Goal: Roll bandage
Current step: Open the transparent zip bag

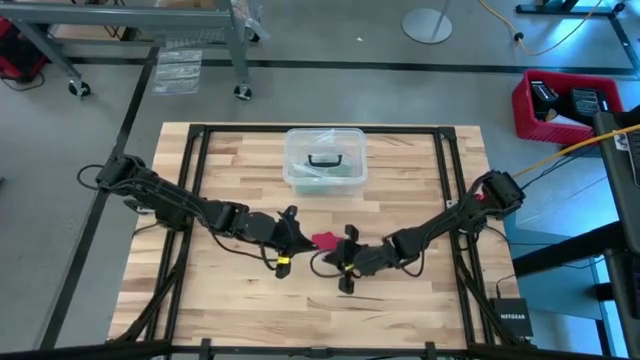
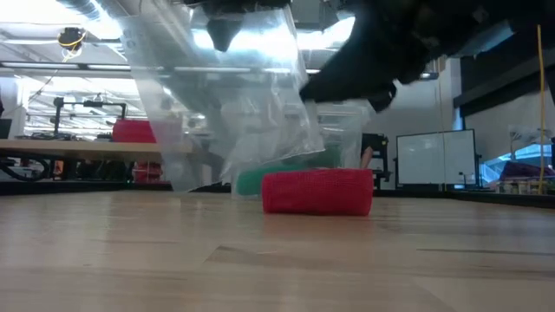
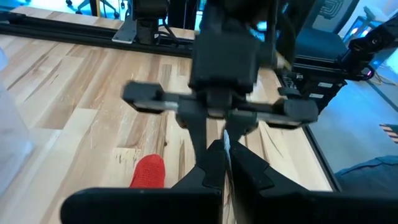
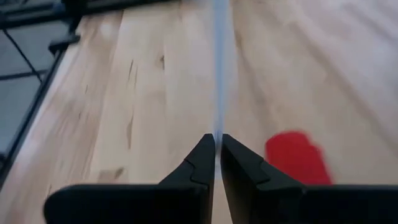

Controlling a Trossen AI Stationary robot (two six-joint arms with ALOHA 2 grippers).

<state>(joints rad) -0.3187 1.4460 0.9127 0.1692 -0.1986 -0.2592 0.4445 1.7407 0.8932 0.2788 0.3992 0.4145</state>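
Bandage [image 1: 325, 241], already rolled into a short red cylinder, lies on your worktop [image 1: 230, 300] near the centre, at 6 o'clock from the clear plastic box [image 1: 324, 158] with the black handle. Your left end effector [image 1: 288, 240] sits at 9 o'clock of it, jaws pressed together on a clear plastic bag [image 2: 225, 95]. Your right end effector [image 1: 347, 258] sits at about 4 o'clock of the roll, jaws nearly closed, pinching the same thin clear film. The bag hangs above the bandage, off the wood.

Red woven-cloth bandage [image 2: 317, 191], matt, pale grained wood table [image 1: 240, 300], glossy clear plastic box [image 1: 324, 160]
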